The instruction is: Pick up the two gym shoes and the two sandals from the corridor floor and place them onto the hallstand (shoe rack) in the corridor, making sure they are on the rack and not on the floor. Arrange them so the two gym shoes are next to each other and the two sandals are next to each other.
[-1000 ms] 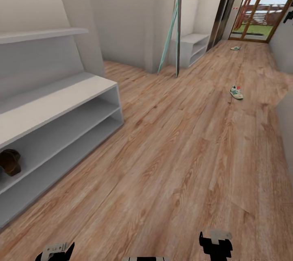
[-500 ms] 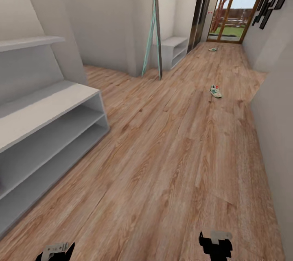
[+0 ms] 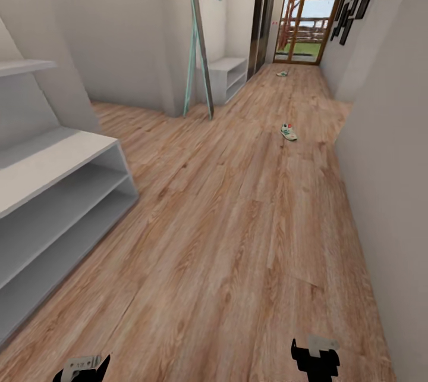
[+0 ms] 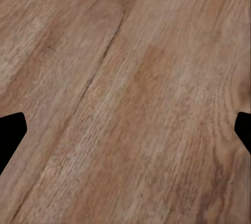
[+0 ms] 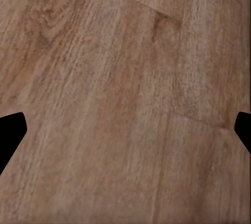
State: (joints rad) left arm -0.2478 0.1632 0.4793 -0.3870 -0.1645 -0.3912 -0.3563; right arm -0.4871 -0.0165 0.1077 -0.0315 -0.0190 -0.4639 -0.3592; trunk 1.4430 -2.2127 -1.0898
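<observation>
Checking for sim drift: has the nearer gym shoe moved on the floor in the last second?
No. The nearer gym shoe keeps its spot relative to the leaning mirror and floor planks; the whole view shifted left, so the camera turned.

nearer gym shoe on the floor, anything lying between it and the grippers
Nothing visible does. Bare wood floor runs from the left gripper and right gripper up to the nearer gym shoe. The leaning mirror stands off to the side.

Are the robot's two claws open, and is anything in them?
Both open and empty. The left claw and right claw show fingertips far apart at the picture edges, with bare corridor floor between them.
</observation>
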